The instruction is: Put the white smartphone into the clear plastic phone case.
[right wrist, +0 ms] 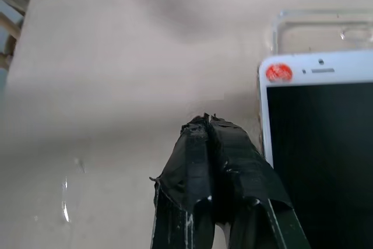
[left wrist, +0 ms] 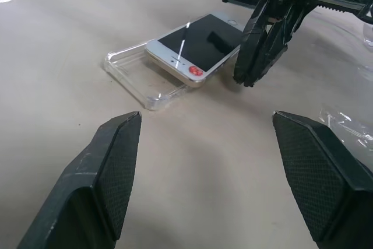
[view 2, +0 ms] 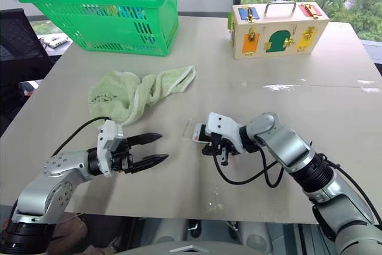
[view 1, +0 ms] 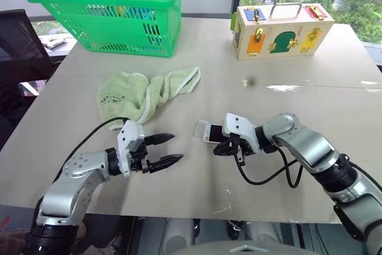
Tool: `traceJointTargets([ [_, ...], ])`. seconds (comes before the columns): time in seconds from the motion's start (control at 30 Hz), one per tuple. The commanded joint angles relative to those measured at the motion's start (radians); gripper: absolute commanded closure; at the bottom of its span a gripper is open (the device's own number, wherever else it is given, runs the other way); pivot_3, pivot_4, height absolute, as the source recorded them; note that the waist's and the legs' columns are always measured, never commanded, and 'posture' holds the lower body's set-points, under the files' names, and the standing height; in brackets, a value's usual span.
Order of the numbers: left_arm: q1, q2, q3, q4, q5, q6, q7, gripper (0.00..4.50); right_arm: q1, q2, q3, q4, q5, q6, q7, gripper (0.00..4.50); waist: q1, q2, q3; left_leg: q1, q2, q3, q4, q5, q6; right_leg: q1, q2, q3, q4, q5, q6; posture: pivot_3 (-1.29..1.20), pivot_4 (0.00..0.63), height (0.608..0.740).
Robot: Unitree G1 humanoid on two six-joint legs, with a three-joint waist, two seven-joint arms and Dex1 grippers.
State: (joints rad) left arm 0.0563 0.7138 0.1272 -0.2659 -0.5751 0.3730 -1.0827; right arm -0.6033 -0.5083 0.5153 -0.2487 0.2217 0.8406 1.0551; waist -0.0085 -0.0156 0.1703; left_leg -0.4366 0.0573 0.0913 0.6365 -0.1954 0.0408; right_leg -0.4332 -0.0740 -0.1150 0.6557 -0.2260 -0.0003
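White flat smartphone (left wrist: 195,48) lies partly on the clear plastic phone case (left wrist: 135,73), overhanging it. I note my right gripper (view 1: 217,149) pinched closed, empty, beside the phone's long edge; left gripper (view 1: 173,149) spread wide, empty, near the case.

1. No words or numbers can be read anywhere.
2. The white smartphone (left wrist: 195,48) has a small round red sticker near its top edge, but nothing on it can be read.
3. The green towel (view 1: 143,95) has a small dark mark on it, too tiny to read.
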Motion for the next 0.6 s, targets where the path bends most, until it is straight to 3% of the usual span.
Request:
traceJointTargets([
  [0.03,0.005,0.004,0.022,-0.045,-0.024,0.007,0.004,0.81,-0.036,0.03,-0.014,0.018,-0.007,-0.002,-0.04,4.5,-0.002,0.0,0.0,0.0,0.0,0.0,0.0,0.0,0.0,0.0,0.0,0.0,0.0,0.0,0.0,0.0,0.15,0.74],
  [0.33,-0.001,0.008,0.021,-0.051,-0.026,0.021,0.01,0.81,-0.049,0.052,-0.022,0.041,-0.006,-0.015,-0.063,4.5,0.001,0.0,0.0,0.0,0.0,0.001,0.0,0.0,0.0,0.0,0.002,0.0,0.0,0.002,0.003,0.0,0.15,0.74],
  [0.6,-0.001,0.003,0.018,-0.055,-0.026,0.024,0.018,0.81,-0.076,0.094,-0.128,-0.008,0.104,0.028,-0.071,4.5,-0.001,0.0,0.0,0.0,0.0,0.0,0.0,0.0,0.0,0.0,0.002,0.0,0.001,0.002,0.003,0.0,0.15,0.74],
])
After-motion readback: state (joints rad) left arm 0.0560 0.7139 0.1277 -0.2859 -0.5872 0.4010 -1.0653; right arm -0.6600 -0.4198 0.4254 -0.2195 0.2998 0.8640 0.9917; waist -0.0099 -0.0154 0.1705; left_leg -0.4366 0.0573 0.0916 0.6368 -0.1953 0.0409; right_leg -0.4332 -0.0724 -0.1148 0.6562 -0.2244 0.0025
